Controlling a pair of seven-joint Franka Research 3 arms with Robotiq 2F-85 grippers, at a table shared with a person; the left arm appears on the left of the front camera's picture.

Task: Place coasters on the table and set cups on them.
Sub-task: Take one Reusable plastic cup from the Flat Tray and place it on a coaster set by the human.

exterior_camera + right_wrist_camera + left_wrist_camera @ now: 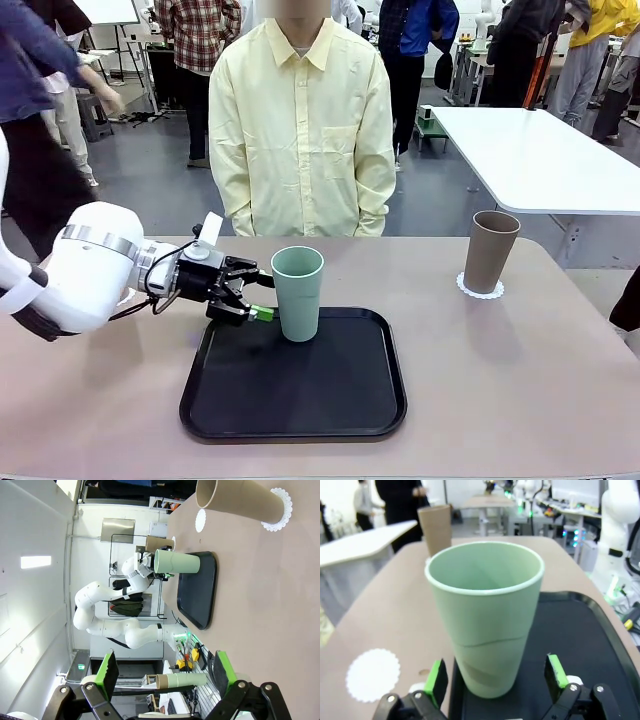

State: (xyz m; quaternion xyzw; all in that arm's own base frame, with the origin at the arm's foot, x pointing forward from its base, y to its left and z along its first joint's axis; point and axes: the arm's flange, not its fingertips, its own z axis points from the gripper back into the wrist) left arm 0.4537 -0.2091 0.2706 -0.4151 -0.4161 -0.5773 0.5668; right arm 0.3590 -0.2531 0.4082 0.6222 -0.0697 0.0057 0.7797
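The mint-green cup stands upright at the far edge of the black tray. My left gripper is open, its jaws just short of the cup's lower part. A taupe cup stands on a coaster at the table's far right. A bare coaster lies on the table beside the tray. My right gripper hangs open and holds nothing, away from the table. Another taupe cup seems to stand beyond the left arm.
A person in a pale yellow shirt stands at the table's far edge, hands out of sight. The beige table has free room right of the tray. A white table stands behind at the right.
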